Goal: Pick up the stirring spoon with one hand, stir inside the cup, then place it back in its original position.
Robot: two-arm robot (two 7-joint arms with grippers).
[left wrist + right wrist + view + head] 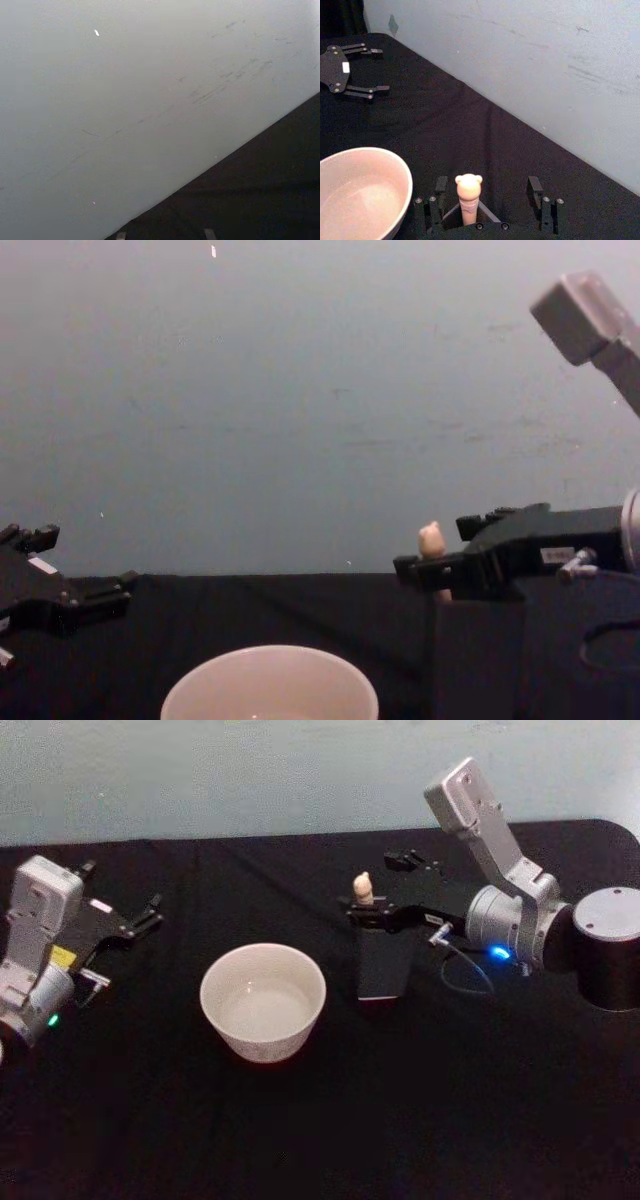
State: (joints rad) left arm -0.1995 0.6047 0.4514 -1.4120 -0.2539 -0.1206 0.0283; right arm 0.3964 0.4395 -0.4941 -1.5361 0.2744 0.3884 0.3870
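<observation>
Grasp step, as I read it: right gripper (487,181) fingers (535,184) are spread open with the stirring spoon (468,192) upright in its holder (385,970) between them, cup (263,1000) outside them; next I close on the handle and lift straight up; left gripper (145,915) is parked open.

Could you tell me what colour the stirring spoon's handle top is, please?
Cream-beige, seen best on the stirring spoon in the right wrist view.
</observation>
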